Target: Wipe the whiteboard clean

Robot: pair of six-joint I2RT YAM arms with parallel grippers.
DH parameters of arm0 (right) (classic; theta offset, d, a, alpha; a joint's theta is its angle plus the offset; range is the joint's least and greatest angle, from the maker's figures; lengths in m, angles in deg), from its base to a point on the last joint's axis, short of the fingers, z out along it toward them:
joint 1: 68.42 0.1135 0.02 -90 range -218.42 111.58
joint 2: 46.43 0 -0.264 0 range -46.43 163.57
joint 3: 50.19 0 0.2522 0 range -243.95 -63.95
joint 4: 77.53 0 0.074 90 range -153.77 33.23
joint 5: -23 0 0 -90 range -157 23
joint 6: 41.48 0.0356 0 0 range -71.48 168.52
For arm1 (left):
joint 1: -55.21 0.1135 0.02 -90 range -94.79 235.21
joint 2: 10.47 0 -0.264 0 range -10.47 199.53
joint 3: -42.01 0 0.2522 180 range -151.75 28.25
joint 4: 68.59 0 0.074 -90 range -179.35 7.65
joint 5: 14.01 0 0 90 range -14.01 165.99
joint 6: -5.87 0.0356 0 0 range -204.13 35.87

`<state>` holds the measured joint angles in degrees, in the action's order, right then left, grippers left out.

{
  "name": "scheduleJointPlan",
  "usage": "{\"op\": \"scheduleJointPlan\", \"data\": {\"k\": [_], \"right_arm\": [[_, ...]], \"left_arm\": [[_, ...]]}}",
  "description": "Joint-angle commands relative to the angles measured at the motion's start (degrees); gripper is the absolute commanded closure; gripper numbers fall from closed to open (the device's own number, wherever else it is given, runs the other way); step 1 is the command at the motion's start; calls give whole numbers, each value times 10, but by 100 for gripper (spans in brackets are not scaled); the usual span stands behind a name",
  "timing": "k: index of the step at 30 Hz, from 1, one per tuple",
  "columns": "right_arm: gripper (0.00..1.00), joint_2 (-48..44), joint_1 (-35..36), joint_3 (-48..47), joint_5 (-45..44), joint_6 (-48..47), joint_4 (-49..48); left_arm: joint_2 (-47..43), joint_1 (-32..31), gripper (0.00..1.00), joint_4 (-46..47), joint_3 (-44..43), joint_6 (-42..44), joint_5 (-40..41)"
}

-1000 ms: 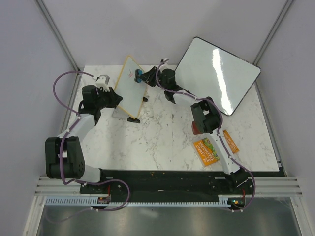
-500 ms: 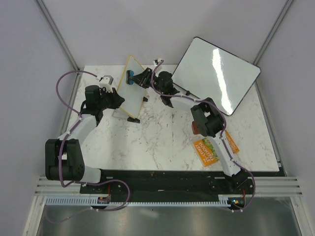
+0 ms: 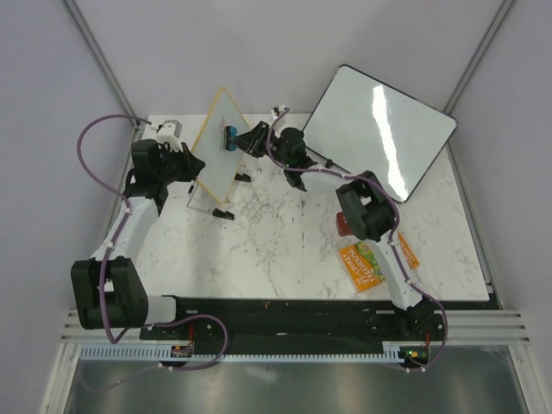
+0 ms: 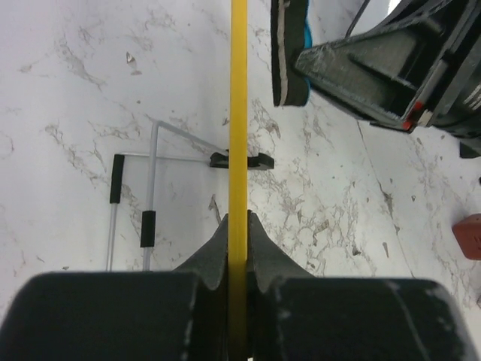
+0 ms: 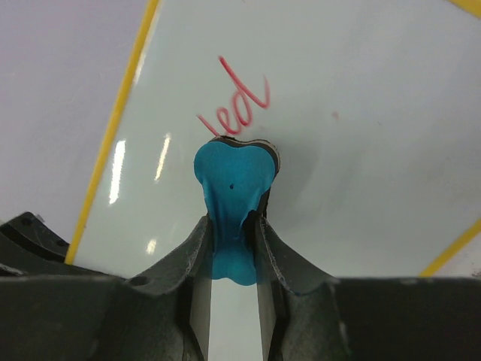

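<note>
Left gripper (image 4: 237,226) is clamping the whiteboard (image 5: 361,150) edgewise; right gripper (image 5: 229,226) is pinching the eraser (image 5: 233,177), seemingly touching it, scribble (image 5: 240,101) lying just beyond.

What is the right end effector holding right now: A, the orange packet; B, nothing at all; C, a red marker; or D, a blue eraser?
D: the right wrist view shows the right end effector shut on a blue eraser, held in front of the whiteboard just below the red writing.
</note>
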<state>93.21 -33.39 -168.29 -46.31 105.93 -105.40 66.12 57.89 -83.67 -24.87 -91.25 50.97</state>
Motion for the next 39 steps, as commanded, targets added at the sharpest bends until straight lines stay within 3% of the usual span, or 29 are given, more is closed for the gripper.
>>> {"op": "scheduleJointPlan", "data": {"k": [1, 8, 19, 28, 39], "right_arm": [[100, -40, 0, 5, 4, 2, -33], [100, -40, 0, 8, 9, 2, -30], [100, -33, -2, 1, 19, 8, -31], [100, -31, -2, -2, 23, 6, -25], [100, -27, -5, -4, 30, 7, -21]], "left_arm": [[-25, 0, 98, 27, -79, -28, -22], [-68, 0, 98, 19, -28, -58, 20], [-138, 7, 98, -43, 32, -12, 17], [-203, 12, 98, -56, 71, 23, 78], [-180, 12, 98, -51, 70, 21, 28]]}}
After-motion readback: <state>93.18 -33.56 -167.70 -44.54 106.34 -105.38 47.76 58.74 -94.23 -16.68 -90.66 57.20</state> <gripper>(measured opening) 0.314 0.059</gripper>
